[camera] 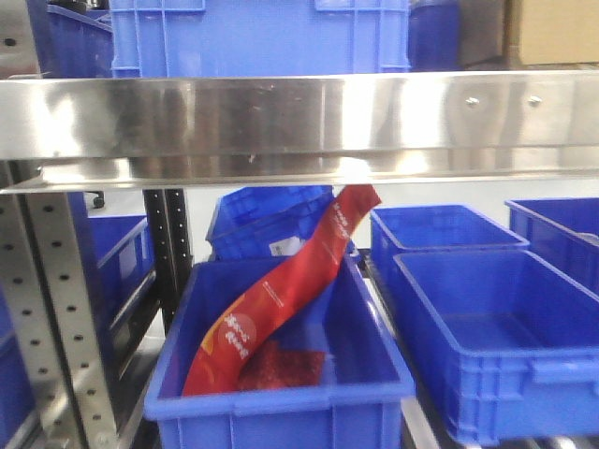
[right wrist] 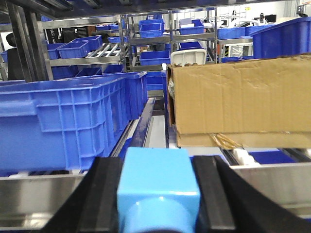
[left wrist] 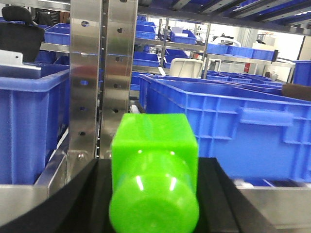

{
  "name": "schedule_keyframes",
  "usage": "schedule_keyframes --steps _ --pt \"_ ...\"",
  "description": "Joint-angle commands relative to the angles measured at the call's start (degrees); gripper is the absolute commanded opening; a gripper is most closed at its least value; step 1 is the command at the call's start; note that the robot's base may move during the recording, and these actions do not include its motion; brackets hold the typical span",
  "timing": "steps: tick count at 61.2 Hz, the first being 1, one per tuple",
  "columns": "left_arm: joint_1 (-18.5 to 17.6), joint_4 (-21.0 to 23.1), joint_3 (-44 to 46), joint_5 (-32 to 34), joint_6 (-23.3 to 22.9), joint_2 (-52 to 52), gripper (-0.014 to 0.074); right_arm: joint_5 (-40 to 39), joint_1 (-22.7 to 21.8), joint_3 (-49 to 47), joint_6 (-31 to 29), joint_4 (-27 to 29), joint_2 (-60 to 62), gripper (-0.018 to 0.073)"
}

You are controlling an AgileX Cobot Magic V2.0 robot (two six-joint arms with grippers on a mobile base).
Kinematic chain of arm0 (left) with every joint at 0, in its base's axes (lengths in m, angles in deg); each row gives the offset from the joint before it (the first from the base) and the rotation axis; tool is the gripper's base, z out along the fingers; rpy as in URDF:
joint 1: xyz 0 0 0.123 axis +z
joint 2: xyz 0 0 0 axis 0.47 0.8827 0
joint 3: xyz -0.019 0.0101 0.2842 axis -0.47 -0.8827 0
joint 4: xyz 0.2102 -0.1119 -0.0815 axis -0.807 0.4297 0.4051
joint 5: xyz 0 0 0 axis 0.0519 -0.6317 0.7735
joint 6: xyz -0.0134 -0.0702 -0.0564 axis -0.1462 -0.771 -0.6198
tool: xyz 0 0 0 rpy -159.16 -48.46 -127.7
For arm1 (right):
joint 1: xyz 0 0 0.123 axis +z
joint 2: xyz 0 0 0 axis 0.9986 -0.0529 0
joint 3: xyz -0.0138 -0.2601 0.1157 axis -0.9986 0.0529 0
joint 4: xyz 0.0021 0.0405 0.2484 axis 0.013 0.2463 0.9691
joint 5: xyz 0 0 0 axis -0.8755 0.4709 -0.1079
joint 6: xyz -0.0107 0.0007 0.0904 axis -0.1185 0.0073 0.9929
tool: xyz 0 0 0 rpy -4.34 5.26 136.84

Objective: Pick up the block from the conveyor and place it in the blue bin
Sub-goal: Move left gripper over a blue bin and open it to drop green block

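In the front view, the nearest blue bin (camera: 281, 400) holds a long red packet (camera: 281, 290) that leans up and out over its far rim, with a red netted item (camera: 281, 367) lying beneath it. The bin beside it on the right (camera: 487, 374) shows only a bare floor. So does the smaller bin behind that one (camera: 440, 229). A tilted bin (camera: 257, 210) at the back carries a white label, but its inside is hidden. A steel beam (camera: 299, 122) crosses the view and cuts off the bin above it (camera: 262, 37).

The block (right wrist: 158, 191), light blue, sits in the right tool (right wrist: 158, 165). The tool's two black fingers are closed against the block's sides, and the near end of the block runs off the bottom edge. Ahead of it on the surface (right wrist: 156, 128) stand a ribbed blue crate (right wrist: 73, 116) and a cardboard box (right wrist: 238, 102). The contents of both are out of sight.

The left tool (left wrist: 155, 162) is closed the same way on a bright green piece (left wrist: 153, 143), which is square at the far end and rounded towards the camera. A large blue tub (left wrist: 233, 126) lies beyond it, and only the wall of this tub shows. A perforated steel upright (left wrist: 102, 73) hides much of the racking behind.
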Motion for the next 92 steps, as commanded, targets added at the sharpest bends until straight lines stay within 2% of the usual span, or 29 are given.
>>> schedule_keyframes --steps 1,92 --pt "-0.3 -0.1 0.1 0.9 0.1 -0.3 -0.0111 -1.7 0.1 0.2 -0.1 -0.3 0.2 -0.0162" --pt "-0.3 -0.1 0.1 0.9 0.1 -0.3 -0.0111 -1.7 0.1 0.2 -0.1 -0.3 0.2 -0.0162"
